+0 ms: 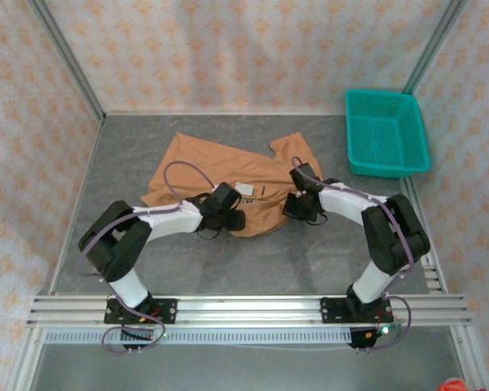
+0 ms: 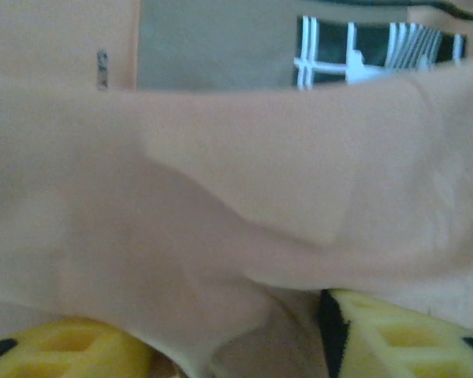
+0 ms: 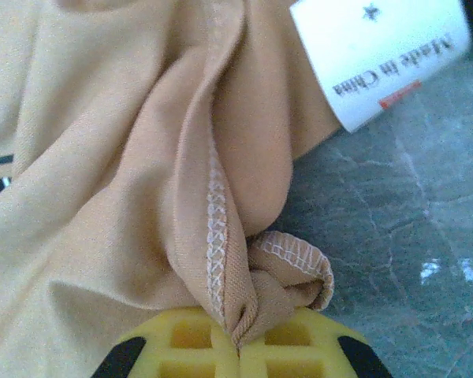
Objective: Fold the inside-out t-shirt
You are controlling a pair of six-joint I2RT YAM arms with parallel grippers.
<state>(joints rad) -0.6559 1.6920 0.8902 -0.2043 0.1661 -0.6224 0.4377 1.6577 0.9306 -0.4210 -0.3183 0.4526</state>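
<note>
**Shirt bunched mid-table, 2 grippers on its near edge**

The grey table [image 1: 326, 261] carries the tan t-shirt [image 1: 204, 163], which lies rumpled near the middle, a little left of centre. Its far part is spread flat and its near edge is gathered where the 2 arms meet it. A teal basket [image 1: 389, 169] sits at the far right corner, well apart from the cloth.

The left gripper [image 1: 238, 213] is down on the near edge of the shirt. In the left wrist view a fold of cloth drops into the gap between its yellow fingers [image 2: 394, 339], which stand apart. I cannot tell whether they are pinching it.

The right gripper [image 1: 297, 199] is at the shirt's right side. In the right wrist view it [image 3: 239, 339] is clenched on a stitched seam [image 3: 214, 236] of the cloth, its 2 yellow fingers pressed together with the fabric puckered between them.

A white label [image 3: 378, 59] reading "Made in China" sticks out from the shirt just beside that seam.
</note>
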